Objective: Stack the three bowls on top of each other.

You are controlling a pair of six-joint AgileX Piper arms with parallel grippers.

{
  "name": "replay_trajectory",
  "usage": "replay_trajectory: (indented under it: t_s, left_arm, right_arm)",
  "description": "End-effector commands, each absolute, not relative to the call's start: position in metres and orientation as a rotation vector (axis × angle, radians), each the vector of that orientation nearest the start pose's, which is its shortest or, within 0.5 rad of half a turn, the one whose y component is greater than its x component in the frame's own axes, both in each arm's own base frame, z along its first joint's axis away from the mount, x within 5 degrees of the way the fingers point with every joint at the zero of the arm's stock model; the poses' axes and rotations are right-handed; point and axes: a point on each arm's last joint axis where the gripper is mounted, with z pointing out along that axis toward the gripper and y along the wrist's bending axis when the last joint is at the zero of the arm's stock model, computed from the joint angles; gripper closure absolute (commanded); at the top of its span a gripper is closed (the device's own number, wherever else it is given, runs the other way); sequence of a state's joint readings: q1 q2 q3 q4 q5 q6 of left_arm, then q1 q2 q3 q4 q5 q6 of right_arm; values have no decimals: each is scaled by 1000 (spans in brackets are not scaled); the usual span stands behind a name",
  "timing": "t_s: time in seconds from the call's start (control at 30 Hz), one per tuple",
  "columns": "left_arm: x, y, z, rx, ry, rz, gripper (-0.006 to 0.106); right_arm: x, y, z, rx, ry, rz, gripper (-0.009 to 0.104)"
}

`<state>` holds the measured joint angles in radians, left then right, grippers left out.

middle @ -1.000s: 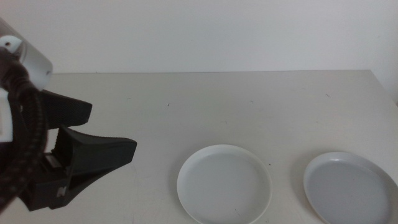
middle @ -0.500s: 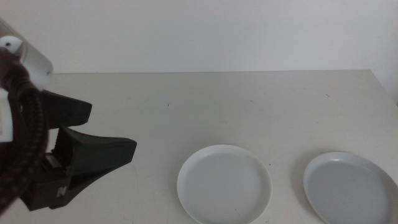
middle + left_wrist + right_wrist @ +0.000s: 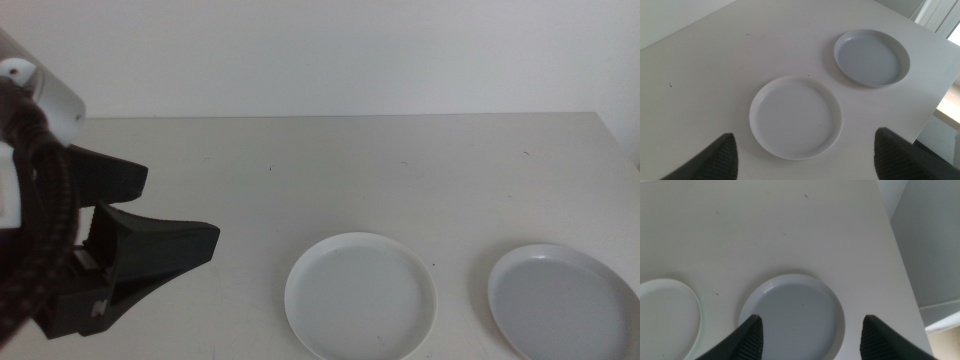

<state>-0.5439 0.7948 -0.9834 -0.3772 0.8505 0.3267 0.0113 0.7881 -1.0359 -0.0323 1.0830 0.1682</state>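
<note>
Pale counter (image 3: 400,160), two bowls apart: white bowl (image 3: 361,296), grey-blue bowl (image 3: 564,302) beside it. No green one shows. Left pincer (image 3: 170,215) hangs wide open, empty; right pincer (image 3: 810,335) gapes above the grey-blue. Nothing's stacked; next, grip a rim.

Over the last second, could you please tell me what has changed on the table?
Nothing visibly changed. The left claw hangs open at the table's left, and the white bowl and the grey-blue bowl lie apart as before.
</note>
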Motion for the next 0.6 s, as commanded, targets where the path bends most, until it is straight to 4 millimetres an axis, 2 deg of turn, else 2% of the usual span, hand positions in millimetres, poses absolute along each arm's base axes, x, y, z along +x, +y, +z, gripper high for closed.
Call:
replay_trajectory:
  t_s: [0.0,0.33,0.57]
  left_arm:
    - [106,-95,408,757,1916,-612,-5]
    - [106,-95,407,757,1917,-612,-5]
    - [106,-95,407,757,1917,-612,-5]
  right_arm:
    - [134,-2,394,183,2285,42,46]
    - [178,0,353,210,2536,57,44]
    - [209,-8,328,181,2607,15,29]
